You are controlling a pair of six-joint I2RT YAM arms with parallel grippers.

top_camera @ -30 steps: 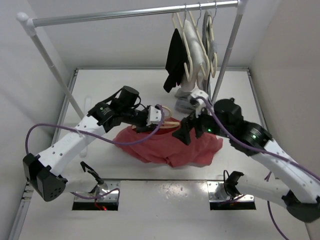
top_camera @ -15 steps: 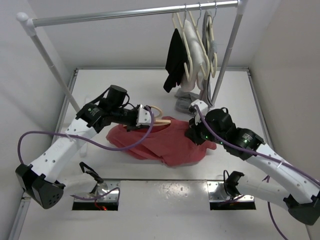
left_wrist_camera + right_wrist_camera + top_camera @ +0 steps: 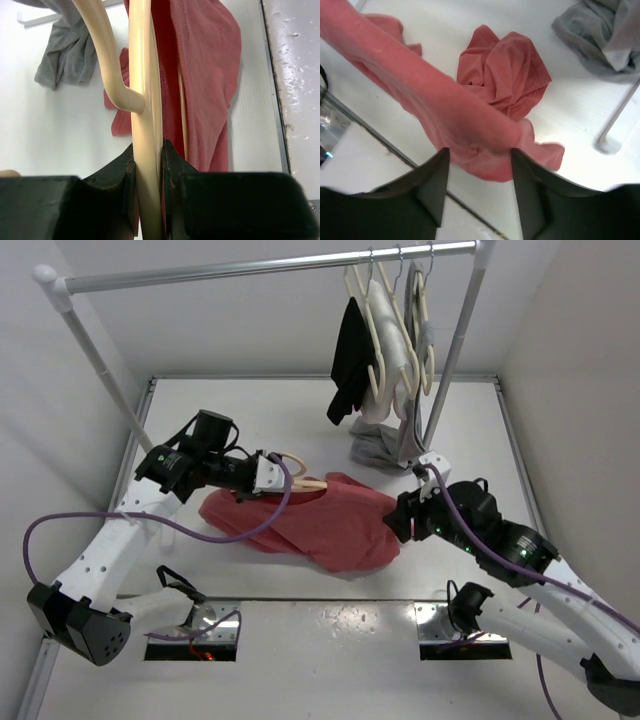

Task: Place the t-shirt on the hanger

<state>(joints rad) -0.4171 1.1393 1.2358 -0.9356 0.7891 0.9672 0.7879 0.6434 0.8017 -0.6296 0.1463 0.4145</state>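
The peach-beige hanger (image 3: 305,482) lies sideways with one arm inside the faded-red t-shirt (image 3: 330,525), which sags in a heap on the table. My left gripper (image 3: 262,476) is shut on the hanger's bar just below the hook; the left wrist view shows the bar (image 3: 145,100) pinched between my fingers, midway at my left gripper (image 3: 148,150), with the t-shirt (image 3: 200,75) draped to its right. My right gripper (image 3: 405,518) is at the shirt's right edge. In the right wrist view it (image 3: 477,160) is half open, with a fold of the t-shirt (image 3: 470,115) lying between the fingers.
A grey garment (image 3: 375,450) lies crumpled by the foot of the rack post (image 3: 445,360). A black garment (image 3: 350,350) and cream-white hangers (image 3: 385,330) hang from the rail (image 3: 250,268) at the back right. Metal plates line the table's near edge.
My left arm has pulled the hanger and the shirt to the left. My right gripper has drawn back to the right, from over the shirt to its right edge.
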